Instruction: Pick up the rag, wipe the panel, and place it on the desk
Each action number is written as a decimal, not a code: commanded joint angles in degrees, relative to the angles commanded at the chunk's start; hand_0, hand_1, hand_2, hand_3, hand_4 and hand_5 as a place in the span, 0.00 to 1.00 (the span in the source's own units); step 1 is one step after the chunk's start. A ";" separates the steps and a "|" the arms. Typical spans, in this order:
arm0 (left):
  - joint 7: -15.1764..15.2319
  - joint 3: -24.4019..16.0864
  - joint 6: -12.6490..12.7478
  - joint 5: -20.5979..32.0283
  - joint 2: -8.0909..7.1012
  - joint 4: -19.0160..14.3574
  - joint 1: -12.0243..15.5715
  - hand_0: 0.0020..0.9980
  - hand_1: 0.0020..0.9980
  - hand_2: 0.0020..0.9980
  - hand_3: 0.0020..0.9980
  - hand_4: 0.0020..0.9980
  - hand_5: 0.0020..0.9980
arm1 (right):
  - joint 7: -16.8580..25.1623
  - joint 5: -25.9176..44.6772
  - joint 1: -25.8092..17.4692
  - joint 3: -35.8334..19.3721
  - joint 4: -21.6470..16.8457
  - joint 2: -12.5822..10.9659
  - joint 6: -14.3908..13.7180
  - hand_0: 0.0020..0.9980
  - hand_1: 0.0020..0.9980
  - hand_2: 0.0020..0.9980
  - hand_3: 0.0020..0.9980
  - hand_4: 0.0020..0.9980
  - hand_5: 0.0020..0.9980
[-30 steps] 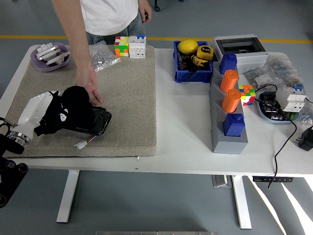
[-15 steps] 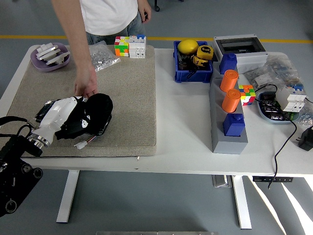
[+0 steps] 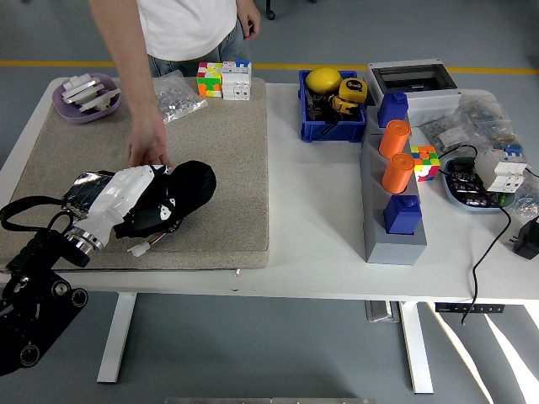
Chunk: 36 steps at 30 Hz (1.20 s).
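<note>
The left robot hand (image 3: 164,202) lies low over the near left part of the beige mat (image 3: 227,168), its fingers closed on a black rag (image 3: 192,183) that it presses down onto a dark, shiny panel (image 3: 84,183). Only the panel's left end shows, sticking out from under the white forearm. The rag sits toward the panel's right end, bunched under the hand. A person at the far side reaches down and rests a hand (image 3: 148,150) at the panel's far edge, apparently steadying it.

Judging by this, the pick-up is done and the wiping is under way, with the rag on the panel. What remains is finishing the wipe and then laying the rag on the bench (image 3: 320,252). The right arm is out of sight.
</note>
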<state>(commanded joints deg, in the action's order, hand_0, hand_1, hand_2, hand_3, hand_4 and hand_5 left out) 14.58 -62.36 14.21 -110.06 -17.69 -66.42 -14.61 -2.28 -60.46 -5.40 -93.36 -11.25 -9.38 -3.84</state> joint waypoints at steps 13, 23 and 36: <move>1.31 -5.54 0.01 -0.10 0.45 5.98 0.38 0.29 0.20 0.53 0.37 0.00 0.00 | -0.05 0.12 0.03 0.16 0.04 -0.02 -0.02 0.77 0.63 0.68 0.57 0.98 0.47; 1.93 -9.51 -0.03 -0.18 -0.74 9.56 -0.12 0.29 0.20 0.53 0.37 0.01 0.00 | -0.04 0.31 0.08 0.31 -0.02 0.00 0.00 0.77 0.63 0.68 0.57 0.98 0.47; 2.42 -14.66 -0.28 -0.70 -2.51 15.03 -1.28 0.29 0.20 0.53 0.37 0.01 0.00 | -0.02 0.41 0.15 0.39 -0.01 -0.03 -0.05 0.77 0.63 0.68 0.57 0.98 0.47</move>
<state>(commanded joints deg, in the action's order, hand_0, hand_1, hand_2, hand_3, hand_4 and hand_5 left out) 17.00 -77.02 13.93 -110.76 -20.20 -51.39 -15.89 -2.30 -60.04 -5.25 -92.96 -11.25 -9.41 -3.89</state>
